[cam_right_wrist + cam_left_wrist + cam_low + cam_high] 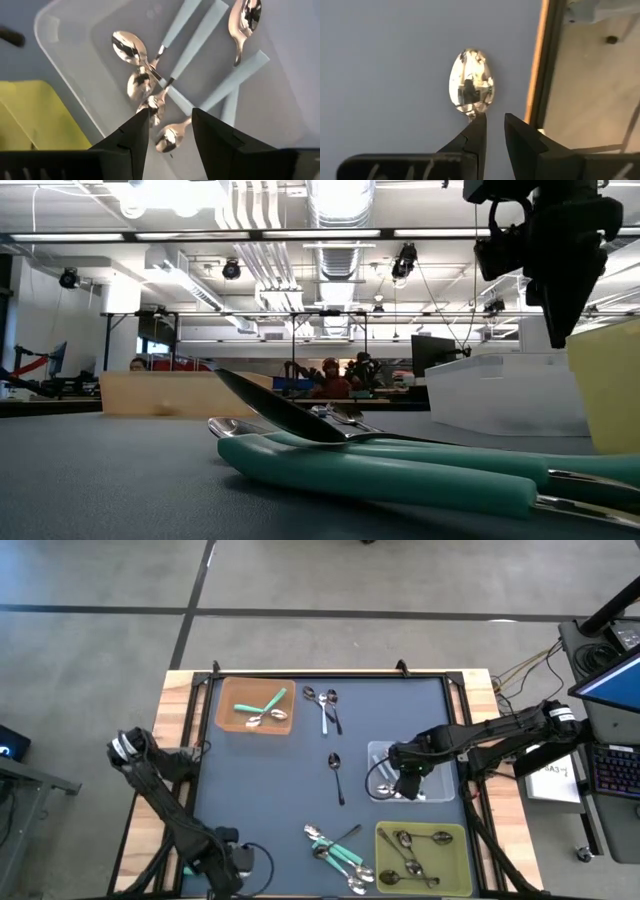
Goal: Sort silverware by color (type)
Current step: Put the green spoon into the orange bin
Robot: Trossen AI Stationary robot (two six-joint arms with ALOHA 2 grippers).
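Spread jaws on your right gripper [167,131] hover empty over the clear tray [378,752], where light-blue spoons [200,35] lie. Your left gripper [495,131] hovers empty over a spoon [471,86] at the table's near-left corner. Sorting is partly done: beyond the clear tray, the tan tray [226,690] holds teal ones, the yellow tray [386,840] dark ones (roughly 10 loose remain).
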